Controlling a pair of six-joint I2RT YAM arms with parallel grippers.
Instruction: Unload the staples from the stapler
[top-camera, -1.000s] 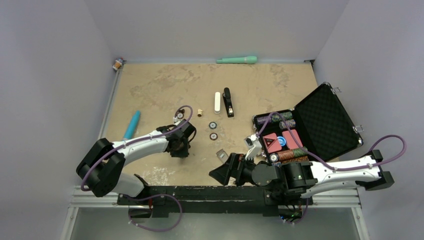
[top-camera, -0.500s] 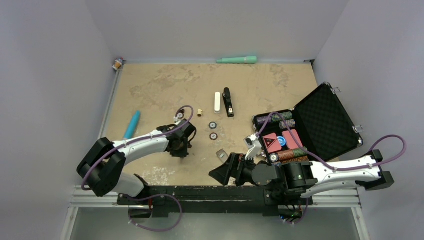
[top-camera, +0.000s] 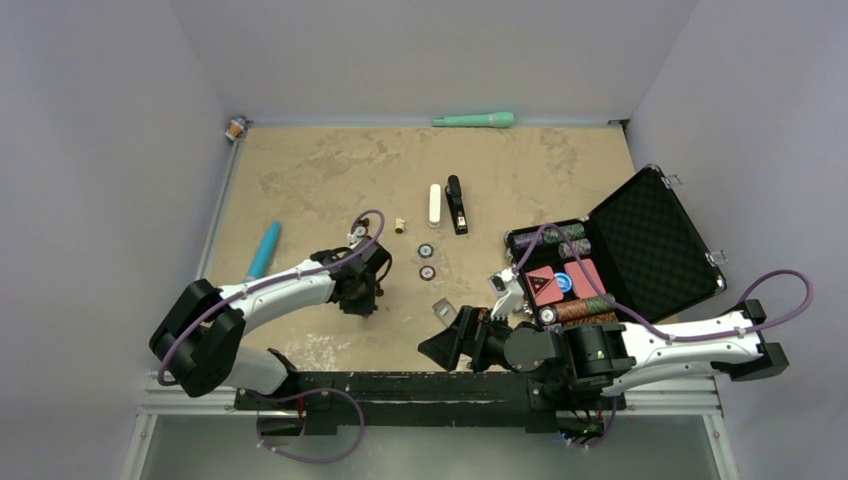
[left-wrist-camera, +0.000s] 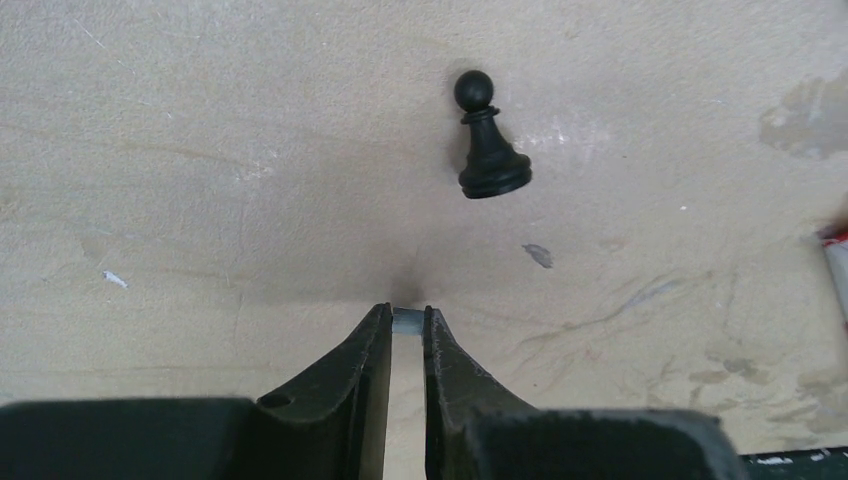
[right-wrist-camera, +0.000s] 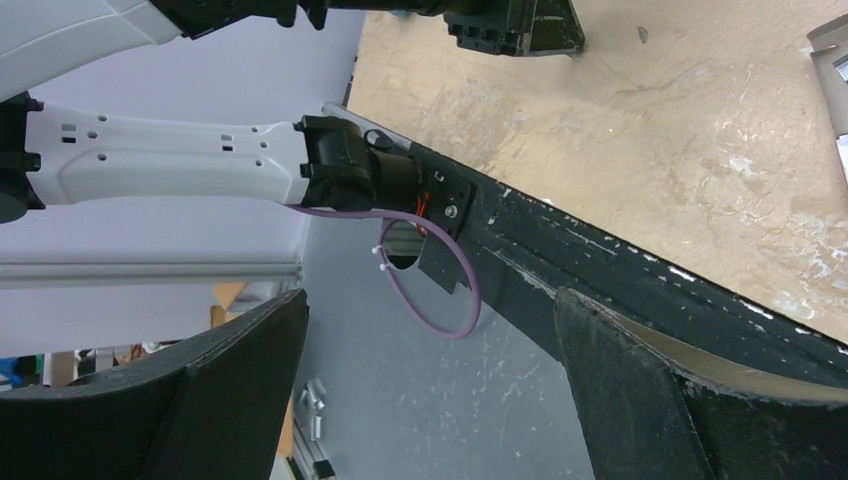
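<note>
Between my left pincer's (left-wrist-camera: 408, 315) tips sits a silvery sliver (left-wrist-camera: 408, 322), too small to name. A white-and-red thing (left-wrist-camera: 836, 268) is cut off by that wrist view's right edge. From above, the stapler (top-camera: 457, 205) is too small to show its inside.

Stapler (top-camera: 457, 205) is lying mid-tabletop (top-camera: 320, 170), w/ bar (top-camera: 434, 204) just left of it. Two discs (top-camera: 426, 250) are lying nearer. Case (top-camera: 640, 250) is sitting at right, tube (top-camera: 264, 250) is lying at left. Pawn (left-wrist-camera: 490, 140) is lying near left fingers (left-wrist-camera: 360, 370).
</note>
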